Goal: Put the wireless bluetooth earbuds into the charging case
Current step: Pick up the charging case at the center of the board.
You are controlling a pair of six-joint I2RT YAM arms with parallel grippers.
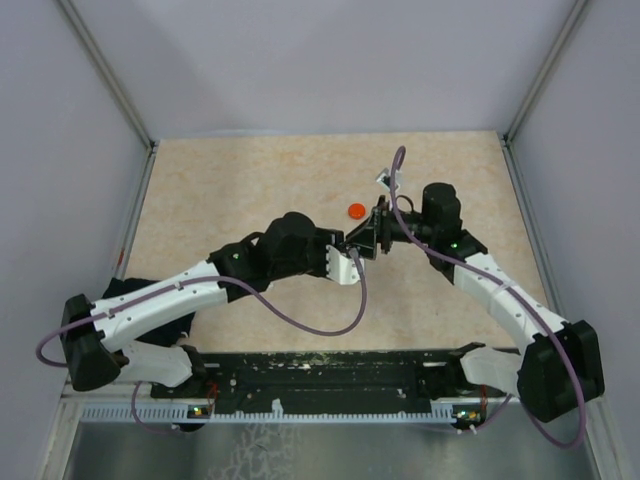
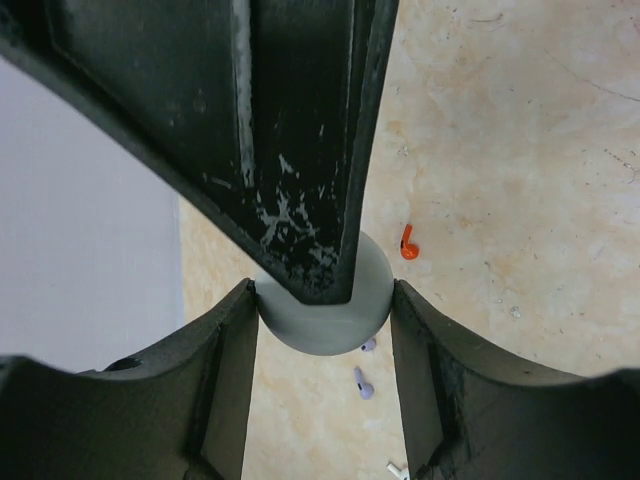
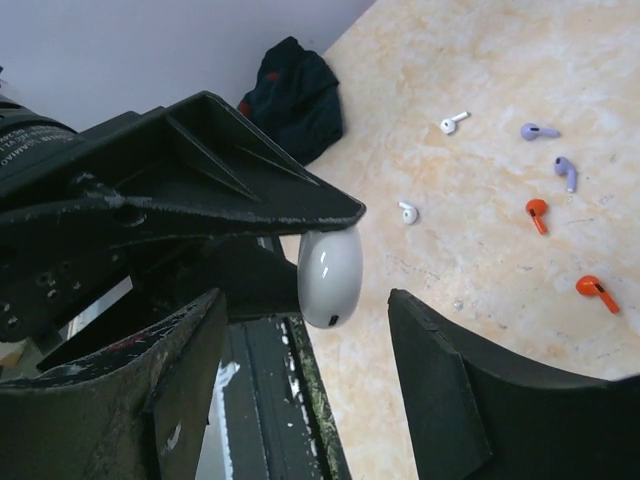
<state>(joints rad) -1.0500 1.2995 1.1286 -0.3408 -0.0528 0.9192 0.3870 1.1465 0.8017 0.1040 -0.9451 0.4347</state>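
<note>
Beige tabletop, L jaws clamping charging case, R jaws spread round it, earbuds loose beyond

Left gripper clamped on the round grey charging case, frame centre.
Its fingers press the case's two sides from the lower corners; a broad black finger overlaps the case from above. On the marbled table lie a red earbud right of centre, a purple earbud below the case, and a white earbud at the bottom edge.
</note>
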